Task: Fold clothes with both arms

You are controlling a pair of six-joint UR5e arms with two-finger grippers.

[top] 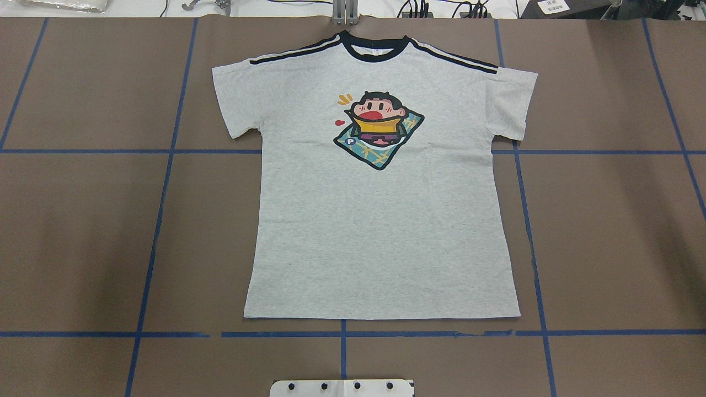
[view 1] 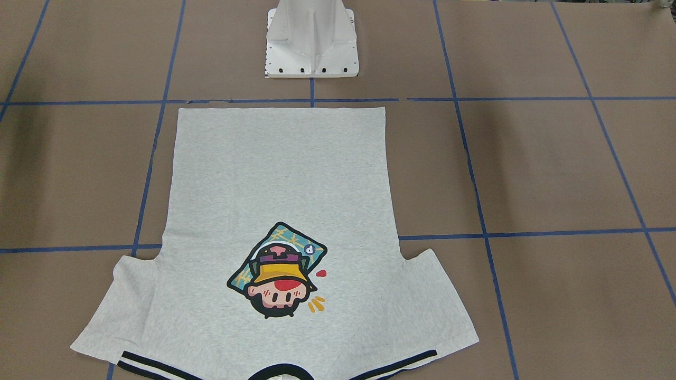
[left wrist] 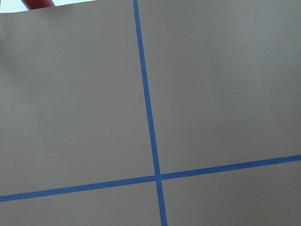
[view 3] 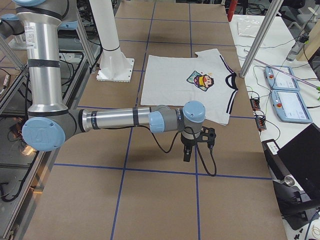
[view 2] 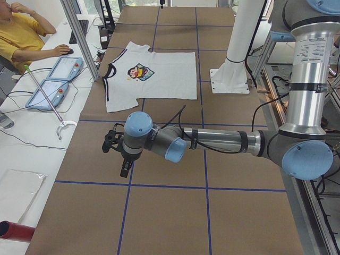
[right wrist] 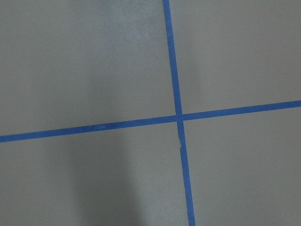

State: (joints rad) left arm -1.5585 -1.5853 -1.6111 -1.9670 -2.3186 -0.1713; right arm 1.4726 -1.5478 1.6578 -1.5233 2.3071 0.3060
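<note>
The clothes are one light grey T-shirt (top: 380, 220) lying flat and spread out, print side up, with its black collar at the table's far edge and its hem near the robot's base. It also shows in the front view (view 1: 280, 174) and both side views (view 2: 159, 77) (view 3: 175, 85). My left gripper (view 2: 124, 169) hangs over bare table well off to the shirt's left side, fingers pointing down. My right gripper (view 3: 187, 153) hangs likewise off the shirt's right side. Neither touches the shirt; I cannot tell whether they are open or shut. Both wrist views show brown table with blue tape lines, the left one also part of a red object at its top-left corner.
The white pedestal (view 1: 311, 42) stands just behind the shirt's hem. A seated person (view 2: 21, 32) and teach pendants (view 2: 53, 85) are at the side bench beyond the table's far edge, with aluminium posts (view 2: 79, 37) and cables there. A red object (view 2: 13, 232) lies at the bench corner.
</note>
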